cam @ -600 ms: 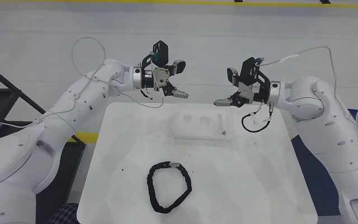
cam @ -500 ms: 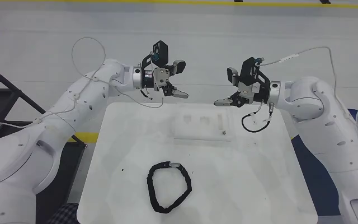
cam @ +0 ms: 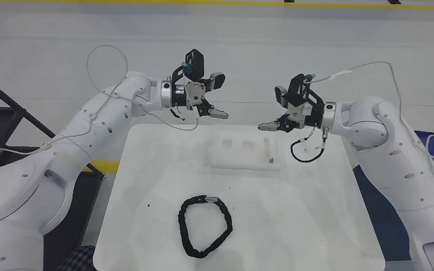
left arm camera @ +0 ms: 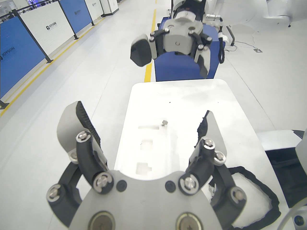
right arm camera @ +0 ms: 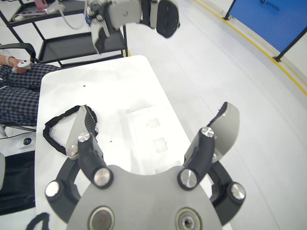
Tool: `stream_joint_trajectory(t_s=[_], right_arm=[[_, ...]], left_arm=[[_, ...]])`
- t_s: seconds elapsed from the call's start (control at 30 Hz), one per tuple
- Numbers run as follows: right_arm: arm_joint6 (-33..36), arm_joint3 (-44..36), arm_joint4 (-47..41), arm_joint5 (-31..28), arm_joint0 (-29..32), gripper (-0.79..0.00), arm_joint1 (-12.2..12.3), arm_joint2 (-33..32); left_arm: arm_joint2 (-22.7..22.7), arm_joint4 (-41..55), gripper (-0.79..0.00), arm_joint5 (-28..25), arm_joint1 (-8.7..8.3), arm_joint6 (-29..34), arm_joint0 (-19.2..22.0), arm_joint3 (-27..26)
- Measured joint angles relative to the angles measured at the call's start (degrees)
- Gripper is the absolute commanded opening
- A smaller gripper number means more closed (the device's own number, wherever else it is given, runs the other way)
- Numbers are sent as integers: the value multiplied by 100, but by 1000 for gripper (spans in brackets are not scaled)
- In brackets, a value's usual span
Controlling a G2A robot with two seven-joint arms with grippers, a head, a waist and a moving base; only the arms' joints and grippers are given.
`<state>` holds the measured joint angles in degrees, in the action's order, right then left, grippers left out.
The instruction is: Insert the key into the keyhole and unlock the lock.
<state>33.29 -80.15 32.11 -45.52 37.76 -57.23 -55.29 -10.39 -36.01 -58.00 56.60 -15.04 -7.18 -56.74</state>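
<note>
1. The white bench (cam: 135, 203) has rounded corners and a glossy top.
2. A clear flat tray (cam: 227, 161) lies on the far half of the bench. It has three rectangular recesses (left arm camera: 146, 144) in a row.
3. A yellow line (cam: 203, 3) runs across the pale floor well beyond the bench.
4. Blue and white barrier panels (left arm camera: 75, 13) on black posts stand in a row along that same yellow line.
5. A black metal shelf cart (right arm camera: 72, 44) stands on the floor just off one end of the bench.
6. A blue cabinet (left arm camera: 172, 70) stands just off the other end.
</note>
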Motion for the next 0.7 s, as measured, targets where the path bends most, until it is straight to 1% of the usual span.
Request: stream_joint_trajectory(t_s=[0.13, 0.33, 0.4, 0.47, 0.5, 0.57, 0.7], right_arm=[[320, 17, 109, 553, 182, 0, 1, 90], [1193, -75, 376, 1605, 377, 0, -19, 325], [1583, -66, 288, 2042, 445, 0, -40, 412], [2051, -90, -11, 2619, 498, 0, -75, 483], [2212, -94, -133, 2818, 514, 0, -89, 512], [2424, -69, -309, 3159, 564, 0, -121, 581], [2457, 55, -432, 3763, 683, 0, -182, 693]], left_arm=[[0, 0, 0, 0, 0, 0, 0, 0], [0, 0, 0, 0, 0, 0, 0, 0], [0, 0, 0, 0, 0, 0, 0, 0], [0, 0, 0, 0, 0, 0, 0, 0], [0, 0, 0, 0, 0, 0, 0, 0], [0, 0, 0, 0, 0, 0, 0, 0], [0, 0, 0, 0, 0, 0, 0, 0]])
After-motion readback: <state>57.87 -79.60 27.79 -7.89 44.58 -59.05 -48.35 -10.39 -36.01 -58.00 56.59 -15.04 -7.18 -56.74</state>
